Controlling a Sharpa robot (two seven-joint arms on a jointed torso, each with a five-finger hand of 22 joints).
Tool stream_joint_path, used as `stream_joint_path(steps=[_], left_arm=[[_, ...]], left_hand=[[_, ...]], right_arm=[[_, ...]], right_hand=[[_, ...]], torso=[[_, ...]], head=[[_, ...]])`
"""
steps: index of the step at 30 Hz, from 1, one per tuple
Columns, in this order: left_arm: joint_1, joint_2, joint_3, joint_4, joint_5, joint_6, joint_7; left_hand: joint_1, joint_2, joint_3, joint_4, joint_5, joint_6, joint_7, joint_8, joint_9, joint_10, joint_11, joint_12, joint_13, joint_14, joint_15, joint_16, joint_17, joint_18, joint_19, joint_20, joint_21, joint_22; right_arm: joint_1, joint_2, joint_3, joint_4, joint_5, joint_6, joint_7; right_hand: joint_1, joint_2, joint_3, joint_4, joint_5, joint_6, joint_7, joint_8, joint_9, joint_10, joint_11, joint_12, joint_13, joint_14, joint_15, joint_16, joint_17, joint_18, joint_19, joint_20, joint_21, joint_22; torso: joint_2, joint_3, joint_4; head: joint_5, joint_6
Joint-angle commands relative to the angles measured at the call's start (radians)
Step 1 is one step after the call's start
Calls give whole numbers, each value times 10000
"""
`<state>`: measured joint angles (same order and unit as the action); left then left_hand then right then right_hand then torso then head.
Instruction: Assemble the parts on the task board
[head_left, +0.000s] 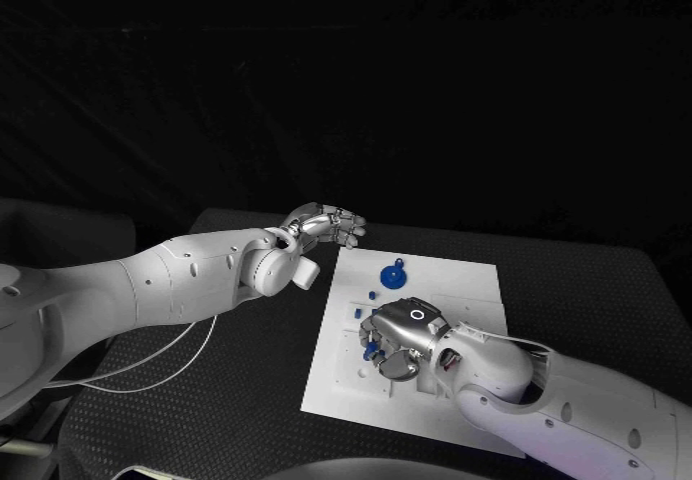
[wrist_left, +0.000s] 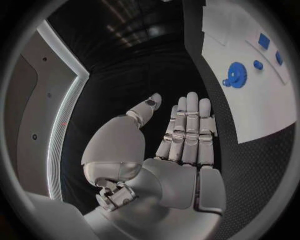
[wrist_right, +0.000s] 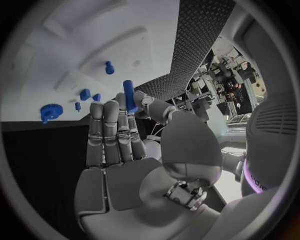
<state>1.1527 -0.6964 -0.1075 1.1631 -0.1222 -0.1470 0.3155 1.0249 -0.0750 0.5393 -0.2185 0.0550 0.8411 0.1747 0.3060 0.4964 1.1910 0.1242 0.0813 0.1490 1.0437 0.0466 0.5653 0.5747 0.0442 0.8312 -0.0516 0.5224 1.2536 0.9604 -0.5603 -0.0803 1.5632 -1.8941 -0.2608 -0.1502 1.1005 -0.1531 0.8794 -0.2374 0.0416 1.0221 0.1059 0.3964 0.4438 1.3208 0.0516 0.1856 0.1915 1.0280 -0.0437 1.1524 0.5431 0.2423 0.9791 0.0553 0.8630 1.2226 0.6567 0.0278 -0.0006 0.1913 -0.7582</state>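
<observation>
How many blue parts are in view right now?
6: a gear, three small pieces beside it and a peg on the board; a second peg pinched in the right robot hand. That hand may hide others.

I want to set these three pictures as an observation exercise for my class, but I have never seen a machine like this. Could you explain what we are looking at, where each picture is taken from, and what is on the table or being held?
This is a robot with two white arms, each ending in a silver hand. The square picture looks down from a camera on its head at a black table. The two round pictures come from cameras at the wrists, behind each hand.

In the middle lies a white task board with small blue parts on it, among them a blue gear.

The left hand is beside the board's far corner, off the board, fingers straight, holding nothing. The right hand is over the board and pinches a blue peg between thumb and fingers.
</observation>
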Motion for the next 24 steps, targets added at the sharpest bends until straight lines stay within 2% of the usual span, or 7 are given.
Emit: stream_joint_path(steps=[1, 4, 10, 24], left_arm=[[6, 36, 9, 16, 65, 158, 74], [7, 44, 9, 19, 66, 171, 63], [7, 70, 9, 27, 66, 178, 63], [7, 64, 10, 37, 66, 191, 50]], left_hand=[[-69, 6, -5, 62, -3, -77, 13, -7, 15, -76, 13, 39, -17, 57, 15, -51, 18, 100, 53, 4, -38, 9], [-67, 7, -4, 62, -3, -77, 13, -7, 16, -76, 13, 39, -18, 58, 15, -54, 22, 100, 53, 4, -40, 11], [-67, 6, -4, 63, -3, -79, 13, -7, 18, -77, 13, 40, -19, 58, 16, -62, 30, 99, 53, 5, -45, 15], [-64, 7, -4, 66, -3, -82, 14, -5, 21, -79, 14, 42, -21, 60, 17, -77, 45, 98, 54, 6, -54, 24]], right_arm=[[-136, 111, -34, -124, -342, -106, 67], [-282, 201, -36, -175, -380, -145, 71], [-428, 382, -57, -345, -398, -99, 97], [-500, 459, -110, -648, -510, 147, 15]], right_hand=[[104, 24, 58, -8, 68, 55, 1, 69, 199, 70, 8, 32, -1, 15, -41, 64, -16, 195, 49, -9, 56, 1], [105, 18, 65, -9, 68, 60, -1, 69, 203, 77, 6, 32, 6, 25, -44, 68, -16, 195, 57, -13, 62, 2], [107, 15, 77, -12, 68, 67, -3, 69, 208, 85, 2, 31, 17, 39, -49, 74, -15, 195, 72, -20, 72, 4], [104, 15, 91, -21, 68, 74, -6, 68, 215, 93, -2, 28, 32, 55, -55, 81, -14, 195, 87, -29, 83, 7]], torso=[[-4, 12, 6], [0, 13, -2], [1, 15, -6], [-6, 13, -11]], head=[[33, 48], [61, 40], [136, 6], [184, -47]])
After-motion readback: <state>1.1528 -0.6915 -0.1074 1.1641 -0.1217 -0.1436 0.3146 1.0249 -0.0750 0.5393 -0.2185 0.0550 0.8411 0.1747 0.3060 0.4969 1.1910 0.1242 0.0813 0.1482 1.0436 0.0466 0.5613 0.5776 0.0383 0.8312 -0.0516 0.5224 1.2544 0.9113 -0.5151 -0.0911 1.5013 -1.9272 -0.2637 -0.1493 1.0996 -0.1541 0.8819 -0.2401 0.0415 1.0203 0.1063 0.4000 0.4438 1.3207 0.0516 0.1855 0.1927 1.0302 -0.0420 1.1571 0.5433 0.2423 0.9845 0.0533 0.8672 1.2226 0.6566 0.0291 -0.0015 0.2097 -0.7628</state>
